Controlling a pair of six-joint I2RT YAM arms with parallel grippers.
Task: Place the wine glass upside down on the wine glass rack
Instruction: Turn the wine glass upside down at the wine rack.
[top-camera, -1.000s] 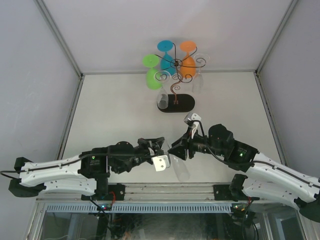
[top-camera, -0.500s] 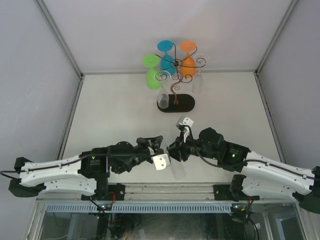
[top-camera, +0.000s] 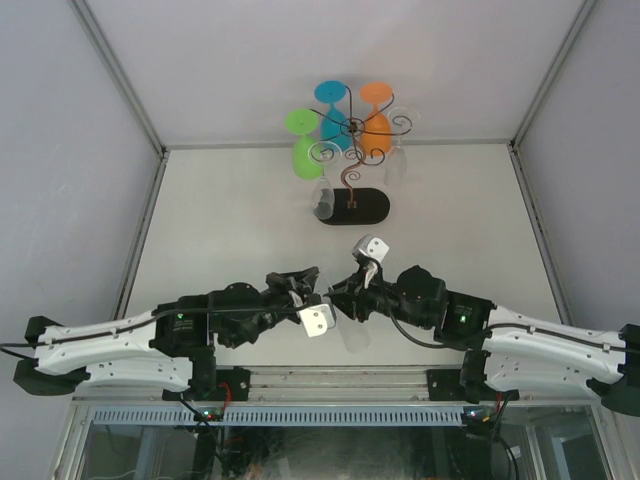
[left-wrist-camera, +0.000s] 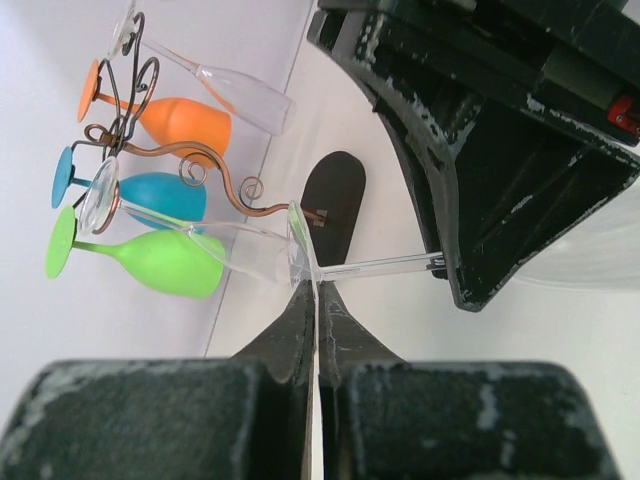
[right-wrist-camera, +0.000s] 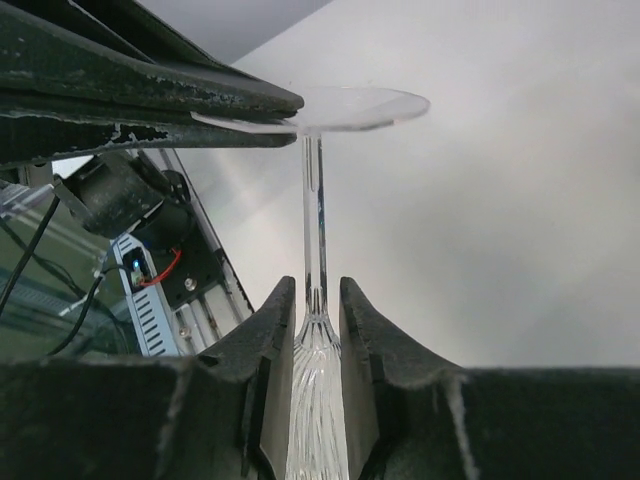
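The clear wine glass (top-camera: 352, 335) hangs above the table's near edge, held between both grippers. My left gripper (top-camera: 316, 296) is shut on the rim of the glass's flat foot (left-wrist-camera: 298, 245); its fingertips (left-wrist-camera: 316, 285) pinch the thin disc. My right gripper (top-camera: 340, 302) is shut on the ribbed bowl just below the stem (right-wrist-camera: 318, 400). In the right wrist view the stem (right-wrist-camera: 314, 210) runs up to the foot (right-wrist-camera: 360, 105). The wine glass rack (top-camera: 350, 180) stands at the far middle on its black oval base (top-camera: 372, 207).
Green (top-camera: 303, 150), blue (top-camera: 335, 110) and orange (top-camera: 375, 125) glasses hang upside down on the rack, with clear ones (top-camera: 322, 195) beside them. White walls close the table on three sides. A metal rail (top-camera: 330, 380) runs along the near edge.
My right arm has moved slightly left. The left gripper has shifted slightly and still pinches the foot.
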